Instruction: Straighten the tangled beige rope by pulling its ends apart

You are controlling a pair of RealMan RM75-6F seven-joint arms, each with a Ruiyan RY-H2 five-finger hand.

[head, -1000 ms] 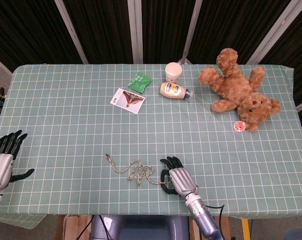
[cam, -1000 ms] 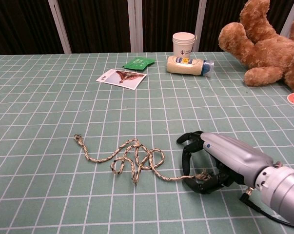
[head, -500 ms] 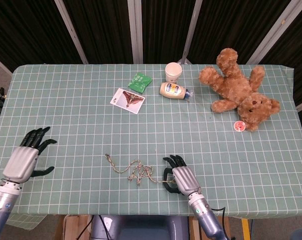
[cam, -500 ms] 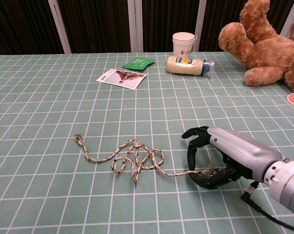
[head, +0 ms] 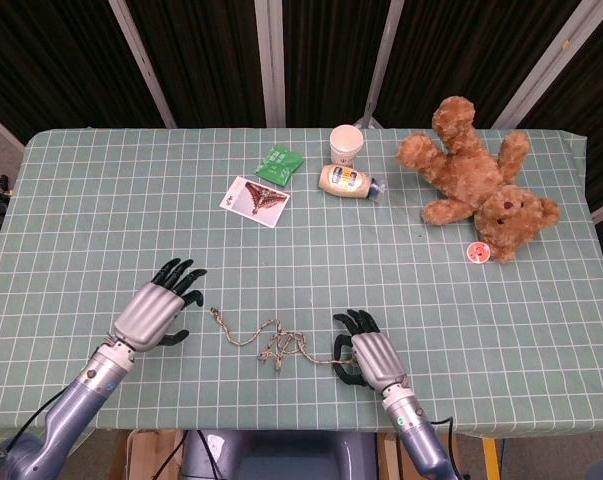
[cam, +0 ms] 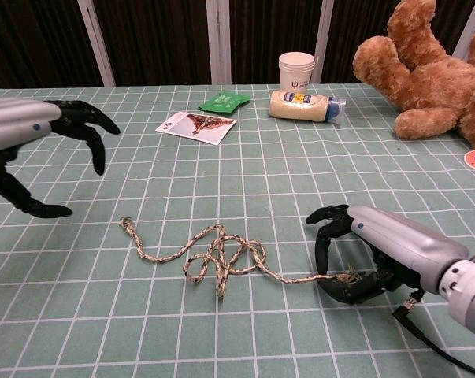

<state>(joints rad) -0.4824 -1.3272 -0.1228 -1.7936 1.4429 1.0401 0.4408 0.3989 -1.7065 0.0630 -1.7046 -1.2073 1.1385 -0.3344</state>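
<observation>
The beige rope (head: 272,341) (cam: 216,257) lies near the table's front edge, its middle bunched in loose loops. Its free left end (cam: 125,224) rests knotted on the cloth. My right hand (head: 371,356) (cam: 375,253) pinches the frayed right end (cam: 346,276) between thumb and fingers, low on the table. A short taut stretch of rope runs from that hand to the loops. My left hand (head: 157,313) (cam: 32,142) hovers with fingers spread, above and to the left of the free end, holding nothing.
A brown teddy bear (head: 476,180) lies at the back right, with a small red disc (head: 478,252) beside it. A paper cup (head: 346,144), a mayonnaise bottle (head: 348,182), a green packet (head: 277,163) and a picture card (head: 255,200) sit at the back middle.
My left hand has swept in from the far left edge toward the rope's free end. My right hand has drawn the frayed end slightly rightward, tightening that stretch of rope.
</observation>
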